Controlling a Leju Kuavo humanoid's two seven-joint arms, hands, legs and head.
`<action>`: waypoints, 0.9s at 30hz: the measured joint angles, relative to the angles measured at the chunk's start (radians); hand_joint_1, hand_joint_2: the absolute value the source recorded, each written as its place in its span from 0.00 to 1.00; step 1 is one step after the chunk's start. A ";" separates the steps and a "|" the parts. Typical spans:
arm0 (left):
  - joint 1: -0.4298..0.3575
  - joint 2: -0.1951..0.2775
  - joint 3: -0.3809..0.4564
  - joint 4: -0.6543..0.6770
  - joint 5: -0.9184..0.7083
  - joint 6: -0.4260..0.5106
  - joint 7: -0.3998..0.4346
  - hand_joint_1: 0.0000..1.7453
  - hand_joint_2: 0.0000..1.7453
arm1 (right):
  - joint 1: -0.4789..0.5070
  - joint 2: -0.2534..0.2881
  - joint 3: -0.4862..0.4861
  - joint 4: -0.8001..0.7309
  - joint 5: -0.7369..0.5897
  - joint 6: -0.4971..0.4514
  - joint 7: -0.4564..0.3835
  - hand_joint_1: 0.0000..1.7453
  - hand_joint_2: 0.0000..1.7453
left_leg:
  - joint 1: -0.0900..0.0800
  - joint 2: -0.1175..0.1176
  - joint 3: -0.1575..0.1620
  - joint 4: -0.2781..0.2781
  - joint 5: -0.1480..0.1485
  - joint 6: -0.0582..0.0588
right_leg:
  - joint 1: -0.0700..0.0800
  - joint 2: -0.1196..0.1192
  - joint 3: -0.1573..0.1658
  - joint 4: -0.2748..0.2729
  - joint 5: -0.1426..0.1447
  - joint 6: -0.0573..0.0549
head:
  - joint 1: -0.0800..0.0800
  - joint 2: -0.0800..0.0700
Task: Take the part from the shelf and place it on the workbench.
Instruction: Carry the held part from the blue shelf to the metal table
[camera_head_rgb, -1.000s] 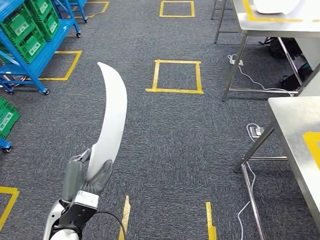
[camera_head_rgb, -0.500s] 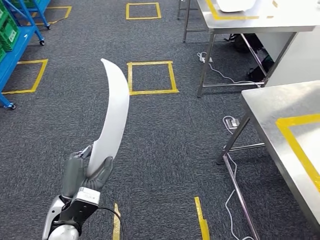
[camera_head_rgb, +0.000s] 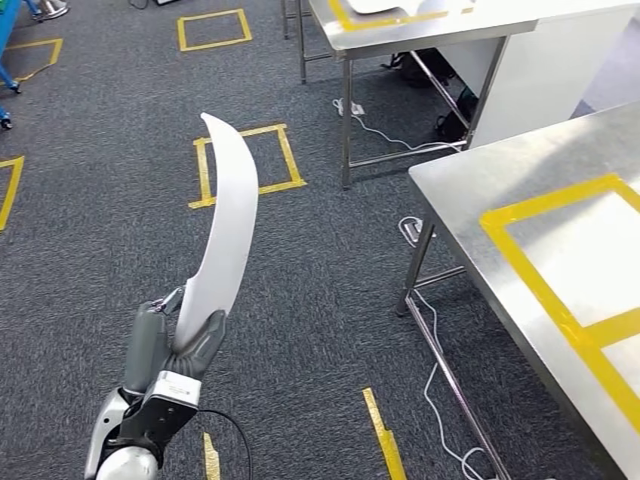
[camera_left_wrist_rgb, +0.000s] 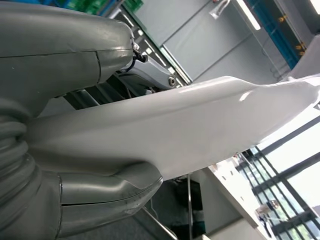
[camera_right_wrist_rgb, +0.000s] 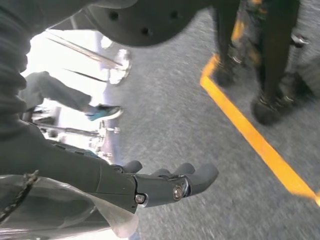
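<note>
1. Compared with the earlier head-view frames, the whole scene has shifted leftward in the picture: the camera has turned, the blue shelving has slid out at the left edge, and the near bench (camera_head_rgb: 483, 170) now occupies the right side.
2. Relative to the camera, the left hand (camera_head_rgb: 162, 345) and the part (camera_head_rgb: 226, 230) keep the same position as before.
3. Part description: a long, curved, white panel that tapers to a point at its far end.
4. Grasp state, left hand: it grips the wide lower end of the part, thumb on one face and fingers on the other. The left wrist view confirms this, with the grey thumb (camera_left_wrist_rgb: 113, 195) pressed against the underside of the part (camera_left_wrist_rgb: 181, 130).
5. Part position: it rises from the left hand, leaning up and slightly right, held in the air over the grey carpet (camera_head_rgb: 98, 230). It is well apart from the near bench.
6. Bench surface: bare steel marked with yellow tape (camera_head_rgb: 543, 290).
7. Right hand (camera_right_wrist_rgb: 166, 185): it holds nothing, fingers extended and loosely apart above the carpet, near a yellow floor line (camera_right_wrist_rgb: 256, 145).
8. A second bench (camera_head_rgb: 453, 20) stands farther back.
</note>
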 joint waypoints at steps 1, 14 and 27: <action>0.000 0.000 0.001 0.001 0.000 0.000 0.000 1.00 1.00 | 0.000 0.000 -0.001 0.000 0.000 0.000 -0.003 0.00 1.00 | 0.000 -0.001 -0.016 0.013 0.015 0.003 | 0.002 0.014 0.004 0.000 -0.002 -0.001 | 0.000 0.000; -0.005 -0.010 0.013 0.007 0.015 -0.006 0.002 1.00 1.00 | -0.005 0.003 -0.023 -0.001 0.037 0.009 -0.003 0.00 1.00 | -0.001 -0.021 0.083 -0.288 0.177 0.046 | -0.003 0.000 -0.103 0.196 -0.105 0.052 | 0.005 0.000; -0.081 -0.004 0.049 0.068 0.027 -0.025 0.005 1.00 1.00 | -0.011 0.002 -0.044 -0.001 0.121 0.025 -0.003 0.00 1.00 | 0.002 0.033 0.079 -0.221 0.111 -0.005 | -0.009 -0.032 0.011 -0.013 0.001 0.019 | 0.000 0.000</action>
